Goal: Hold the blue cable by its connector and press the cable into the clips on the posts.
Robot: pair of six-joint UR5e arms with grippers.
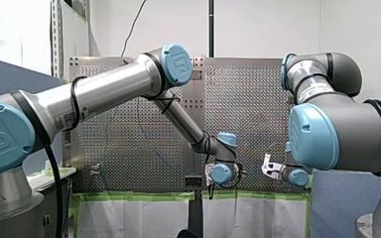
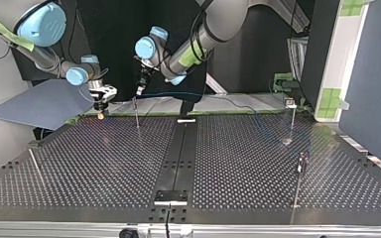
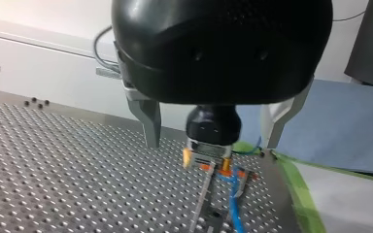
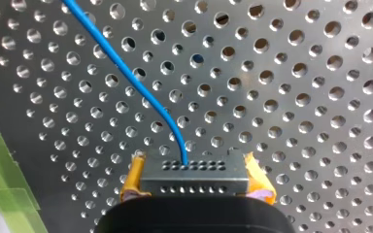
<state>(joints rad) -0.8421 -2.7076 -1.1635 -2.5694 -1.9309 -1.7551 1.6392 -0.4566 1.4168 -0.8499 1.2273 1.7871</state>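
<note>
Fig.: 2 grippers, 1 blue cable (image 4: 141,82), 1 grey connector (image 4: 194,184), 4 thin posts (image 2: 137,114).
R gripper (image 4: 195,162): 2 yellow pads clamped on connector; cable leaves connector and runs ahead over perforated table (image 4: 296,73).
L gripper (image 3: 212,144): 2 metal fingers apart, nothing held; R gripper seen ahead, betw. them.

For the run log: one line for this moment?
right fingers: shut on connector | blue cable: runs from connector | left fingers: open
</note>
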